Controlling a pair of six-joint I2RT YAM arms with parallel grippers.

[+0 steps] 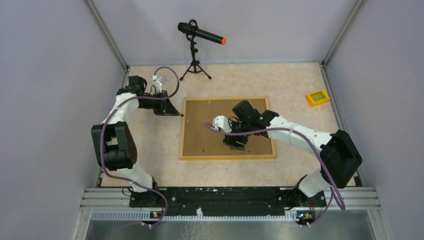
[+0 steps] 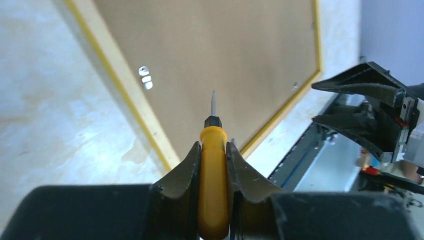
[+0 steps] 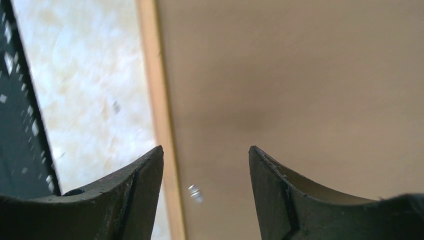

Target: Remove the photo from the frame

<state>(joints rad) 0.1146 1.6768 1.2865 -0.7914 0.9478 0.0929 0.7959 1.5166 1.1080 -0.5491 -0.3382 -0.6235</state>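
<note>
The frame (image 1: 210,131) lies face down on the table (image 1: 285,85), brown backing up; the photo is hidden from this side. The right gripper (image 3: 206,167) hangs over the backing near its near edge, its 2 fingers spread apart with nothing between them. The left gripper (image 2: 214,150) sits at the frame's left edge, fingers clamped on a yellow-handled screwdriver (image 2: 213,175) whose tip points over the backing.
</note>
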